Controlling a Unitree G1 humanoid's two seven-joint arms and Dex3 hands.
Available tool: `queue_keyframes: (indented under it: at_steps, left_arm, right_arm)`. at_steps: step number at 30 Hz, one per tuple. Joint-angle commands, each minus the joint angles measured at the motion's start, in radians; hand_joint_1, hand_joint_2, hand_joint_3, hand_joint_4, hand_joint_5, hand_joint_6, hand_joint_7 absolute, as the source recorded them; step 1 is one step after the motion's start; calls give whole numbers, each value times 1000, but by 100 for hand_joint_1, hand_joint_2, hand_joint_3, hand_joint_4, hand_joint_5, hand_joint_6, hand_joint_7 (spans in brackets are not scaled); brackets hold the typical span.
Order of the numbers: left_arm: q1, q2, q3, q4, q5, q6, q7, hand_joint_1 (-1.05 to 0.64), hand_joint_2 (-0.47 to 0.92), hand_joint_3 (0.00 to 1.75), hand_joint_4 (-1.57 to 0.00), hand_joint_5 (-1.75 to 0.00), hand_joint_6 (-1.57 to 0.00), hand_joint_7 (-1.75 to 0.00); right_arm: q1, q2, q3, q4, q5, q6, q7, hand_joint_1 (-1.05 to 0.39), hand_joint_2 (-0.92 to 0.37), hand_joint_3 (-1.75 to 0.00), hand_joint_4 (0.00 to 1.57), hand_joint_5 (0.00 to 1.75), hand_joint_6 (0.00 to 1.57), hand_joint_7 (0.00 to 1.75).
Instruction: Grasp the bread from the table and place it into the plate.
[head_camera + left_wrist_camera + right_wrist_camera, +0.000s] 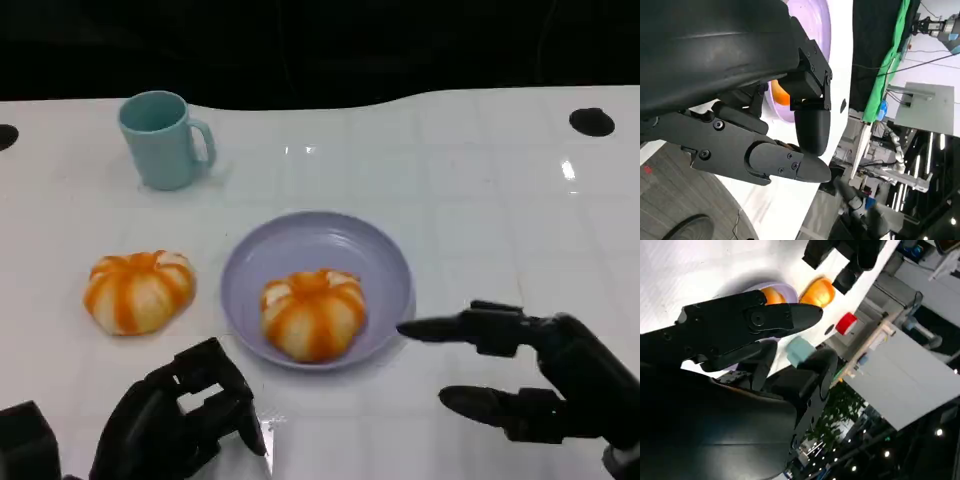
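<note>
A lavender plate [385,258] lies at the table's middle with one orange-and-white striped bread [313,313] in its near half. A second striped bread [139,290] lies on the table left of the plate. My right hand [530,372] hovers just right of the plate, fingers spread apart and pointing at it, holding nothing. My left hand [185,415] sits near the front edge, below the gap between the two breads, fingers curled in and empty. The left wrist view shows the left hand [765,125], the plate [816,20] and a sliver of bread [780,95]. In the right wrist view, beyond my right hand [740,340], are the plate [787,289] and both breads [816,290].
A teal mug [160,138] stands at the back left, handle to the right. Black round marks sit at the table's far right [592,121] and far left. The table's dark far edge runs along the top. A red object [846,322] shows beyond the table in the right wrist view.
</note>
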Motion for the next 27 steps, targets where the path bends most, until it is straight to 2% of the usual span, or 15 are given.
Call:
queue_keyframes:
  at_steps: [1,4,6,8,12,21,27]
  left_arm:
    - [6,7,0,-14,-3,5,9,-63,92,7,-69,-175,-68,-139]
    - [5,8,1,-14,-4,7,8,-63,92,8,-70,-175,-68,-140]
    - [1,9,3,-6,-9,8,0,-63,92,8,-70,-175,-68,-141]
    - [1,10,4,-8,-9,11,2,-63,92,8,-70,-175,-68,-141]
    - [5,12,5,-15,-7,12,6,-62,92,8,-70,-175,-67,-142]
    - [1,21,11,-9,-12,18,0,-62,92,7,-69,-175,-67,-142]
    - [-3,26,13,-2,-9,11,-1,-62,92,7,-69,-175,-67,-141]
  right_arm:
    - [56,19,-34,0,52,-21,2,-26,-64,-90,71,130,81,79]
    - [90,32,-44,-10,83,-6,12,-23,-57,-105,73,152,79,106]
    - [99,40,-48,-1,102,-16,24,-20,-52,-117,72,160,77,123]
    - [104,50,-53,11,111,-25,30,-19,-48,-126,72,162,77,129]
    - [111,72,-64,45,120,-40,33,-19,-44,-133,73,165,75,133]
    - [95,109,-94,130,129,-65,44,-24,-42,-132,73,174,74,140]
    - [105,132,-99,135,138,-55,48,-26,-43,-129,77,175,75,142]
